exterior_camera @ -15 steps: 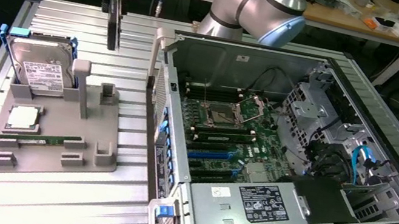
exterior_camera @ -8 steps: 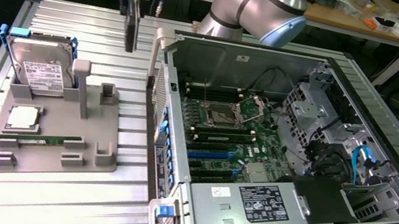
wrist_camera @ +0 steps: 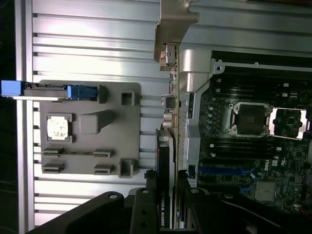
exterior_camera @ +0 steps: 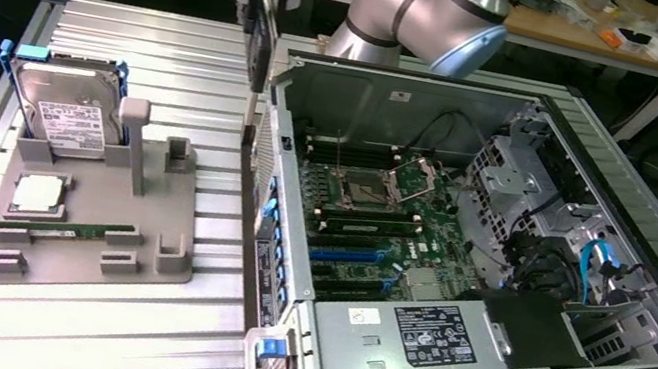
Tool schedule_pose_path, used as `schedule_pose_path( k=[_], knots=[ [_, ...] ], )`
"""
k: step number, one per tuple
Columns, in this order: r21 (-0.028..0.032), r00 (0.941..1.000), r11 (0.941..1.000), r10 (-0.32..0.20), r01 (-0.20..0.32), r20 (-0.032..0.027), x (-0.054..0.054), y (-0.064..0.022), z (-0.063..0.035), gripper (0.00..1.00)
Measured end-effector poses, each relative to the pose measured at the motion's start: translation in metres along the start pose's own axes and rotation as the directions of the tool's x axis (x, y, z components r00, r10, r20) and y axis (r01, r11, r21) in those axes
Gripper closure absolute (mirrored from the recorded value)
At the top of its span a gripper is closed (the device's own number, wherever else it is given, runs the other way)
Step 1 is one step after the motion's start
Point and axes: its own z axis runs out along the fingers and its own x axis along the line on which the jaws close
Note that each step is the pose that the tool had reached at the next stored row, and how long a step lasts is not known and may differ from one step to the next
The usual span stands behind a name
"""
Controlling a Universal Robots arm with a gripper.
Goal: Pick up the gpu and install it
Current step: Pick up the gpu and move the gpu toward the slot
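The gpu (exterior_camera: 262, 53) hangs edge-on as a thin dark card above the slatted table, just outside the open computer case's wall (exterior_camera: 265, 148) on the exterior view's left. My gripper (exterior_camera: 263, 2) is shut on the card's upper end. In the wrist view the gpu (wrist_camera: 165, 156) runs away from my gripper (wrist_camera: 168, 207), a printed label on its black edge. Its silver end bracket (wrist_camera: 175, 29) is at the far tip. The card sits over the gap between the grey fixture (wrist_camera: 90, 161) and the motherboard (wrist_camera: 253, 146).
The grey fixture (exterior_camera: 87, 249) holds an upright silver hard drive (exterior_camera: 64, 113), a processor chip (exterior_camera: 40, 193) and a green memory stick (exterior_camera: 85, 229). Inside the case lie the motherboard (exterior_camera: 392, 211), blue expansion slots (exterior_camera: 351, 254), drive cages (exterior_camera: 520, 178) and cables.
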Motion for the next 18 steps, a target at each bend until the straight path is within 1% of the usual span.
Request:
schedule_pose_path(
  k=[7,9,14,16,18],
  knots=[
    [0.0000,1.0000,1.0000,0.000,0.000,0.0000,-0.023,-0.0018,0.0010,0.73],
    [0.0000,1.0000,1.0000,0.000,0.000,0.0001,-0.026,-0.0035,0.0011,0.73],
    [-0.0001,1.0000,1.0000,0.000,0.000,0.0000,-0.032,-0.0107,0.0016,0.73],
    [0.0000,1.0000,1.0000,0.000,0.000,-0.0001,-0.037,-0.0127,0.0018,0.73],
    [0.0000,1.0000,1.0000,0.000,0.000,0.0000,-0.044,-0.0144,0.0021,0.73]
  ],
)
